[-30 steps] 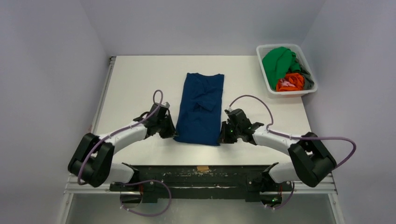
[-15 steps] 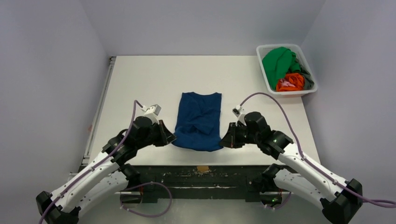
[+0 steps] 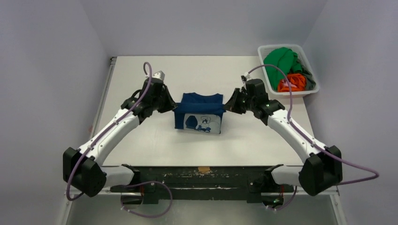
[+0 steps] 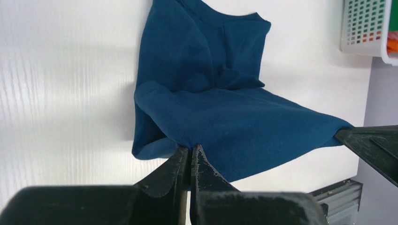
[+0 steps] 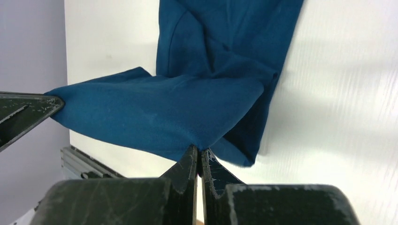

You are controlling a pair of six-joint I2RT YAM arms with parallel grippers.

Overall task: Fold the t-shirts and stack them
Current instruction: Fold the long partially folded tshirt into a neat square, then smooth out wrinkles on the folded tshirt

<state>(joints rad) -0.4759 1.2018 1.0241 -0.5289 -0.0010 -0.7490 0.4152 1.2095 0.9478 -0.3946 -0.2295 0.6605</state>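
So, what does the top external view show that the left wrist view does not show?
Only top external: the white print on the raised half of the navy t-shirt, and the left arm and right arm whole. Only left wrist: the left claw seen close, shut on the cloth's edge. Both: the navy t-shirt, the table and the basket.

The navy t-shirt (image 3: 199, 104) is soft matt cloth of a fine knit; its white chest print (image 3: 202, 123) looks smoother. The table (image 4: 56, 93) is white, with a faint grain of fine lines and a weak shine. The fingers (image 4: 170, 171) of the left gripper (image 4: 190, 149) and the right gripper (image 5: 198, 151) are black, hard and matt, with pale scratches. The basket (image 4: 363, 28) at the far right corner is white, slightly glossy plastic; the green t-shirt (image 3: 279, 61) in it is matt cloth.
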